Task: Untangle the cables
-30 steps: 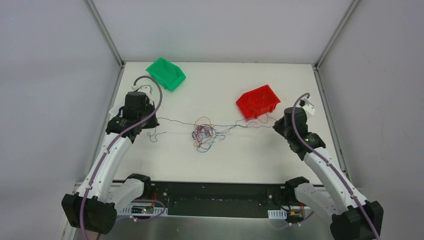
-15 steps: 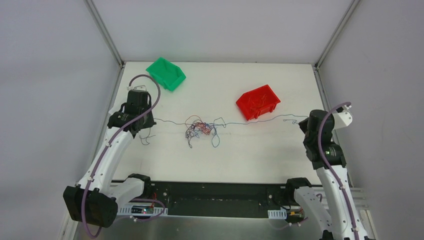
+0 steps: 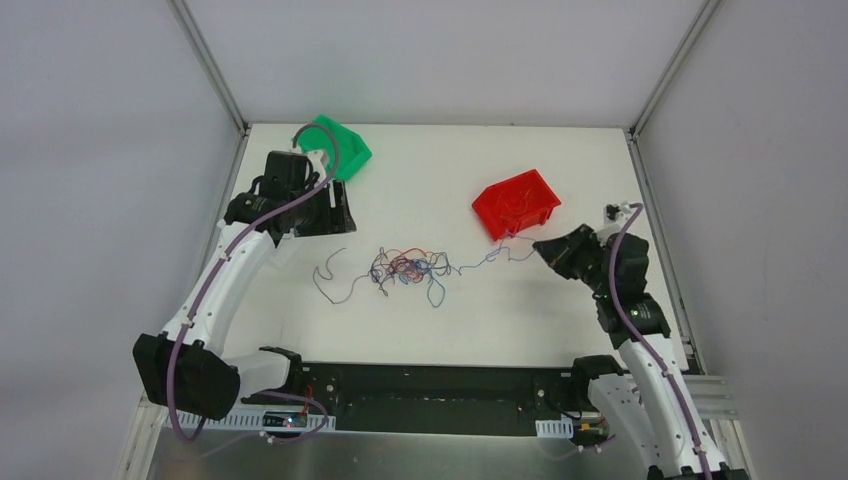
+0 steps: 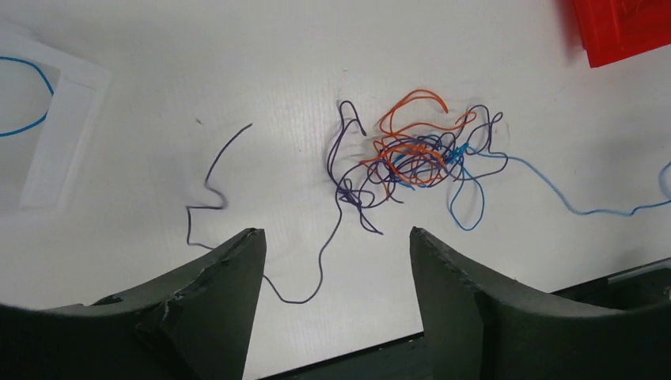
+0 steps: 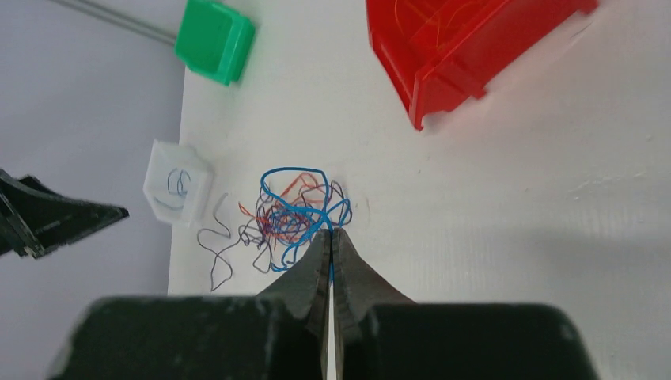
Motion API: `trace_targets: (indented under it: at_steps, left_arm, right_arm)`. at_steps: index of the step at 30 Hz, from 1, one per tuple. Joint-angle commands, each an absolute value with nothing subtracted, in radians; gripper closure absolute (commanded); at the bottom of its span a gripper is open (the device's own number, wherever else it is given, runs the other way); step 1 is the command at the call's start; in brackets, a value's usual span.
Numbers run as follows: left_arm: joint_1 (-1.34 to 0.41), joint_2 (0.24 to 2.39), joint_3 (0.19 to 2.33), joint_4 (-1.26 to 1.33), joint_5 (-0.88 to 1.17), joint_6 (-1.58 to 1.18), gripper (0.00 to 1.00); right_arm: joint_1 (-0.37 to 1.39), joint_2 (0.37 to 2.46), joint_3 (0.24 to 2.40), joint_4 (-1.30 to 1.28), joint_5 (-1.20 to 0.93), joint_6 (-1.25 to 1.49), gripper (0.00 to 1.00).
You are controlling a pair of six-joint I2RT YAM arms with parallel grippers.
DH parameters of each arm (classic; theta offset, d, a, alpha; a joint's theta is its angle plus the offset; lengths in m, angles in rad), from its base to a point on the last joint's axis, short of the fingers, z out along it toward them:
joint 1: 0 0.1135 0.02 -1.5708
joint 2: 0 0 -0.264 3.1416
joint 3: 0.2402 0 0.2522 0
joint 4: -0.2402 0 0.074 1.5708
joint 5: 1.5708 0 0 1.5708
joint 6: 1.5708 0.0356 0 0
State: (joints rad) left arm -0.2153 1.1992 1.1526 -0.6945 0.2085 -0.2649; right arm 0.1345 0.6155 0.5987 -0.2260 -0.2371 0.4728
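Note:
The cables (image 3: 405, 268) lie as a small tangle of red, blue and dark strands at mid-table, also in the left wrist view (image 4: 415, 158) and the right wrist view (image 5: 297, 210). A loose dark strand (image 3: 330, 280) trails off its left side. My left gripper (image 3: 335, 210) hovers back left of the tangle, open (image 4: 336, 233), with nothing between its fingers. A blue cable (image 3: 490, 258) runs slack from the tangle to my right gripper (image 3: 545, 250), which is shut (image 5: 331, 232) on that blue cable.
A red bin (image 3: 517, 203) with a few thin strands inside stands just behind the right gripper. A green bin (image 3: 345, 145) sits at the back left, partly hidden by the left arm. A small white box (image 5: 176, 184) holding a blue wire lies left of the tangle.
The left gripper opened, dropped the dark strand and moved back toward the green bin. The right gripper came in from the right edge, and the taut blue cable went slack.

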Motion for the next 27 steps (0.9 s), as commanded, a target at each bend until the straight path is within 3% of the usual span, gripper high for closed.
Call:
trace_targets:
  at_steps: [1, 4, 13, 25, 27]
  left_arm:
    - [-0.218, 1.256, 1.23, -0.696, 0.16, -0.297, 0.19]
    - [-0.214, 1.318, 1.276, -0.695, 0.101, -0.368, 0.02]
    - [-0.191, 1.532, 1.449, -0.643, -0.005, -0.561, 0.01]
    - [-0.101, 1.895, 1.862, -0.564, -0.03, -0.663, 0.01]
    - [-0.08, 1.956, 1.929, -0.525, -0.006, -0.682, 0.02]
  right_arm:
    - [0.193, 0.652, 0.518, -0.049, -0.392, 0.499, 1.0]
    - [0.261, 0.689, 0.476, 0.031, -0.375, 0.521, 1.0]
    - [0.466, 0.871, 0.469, 0.14, -0.262, 0.486, 0.97]
    - [0.524, 1.075, 0.52, 0.215, -0.269, 0.426, 0.89]
    - [0.527, 1.108, 0.529, 0.23, -0.284, 0.427, 0.94]
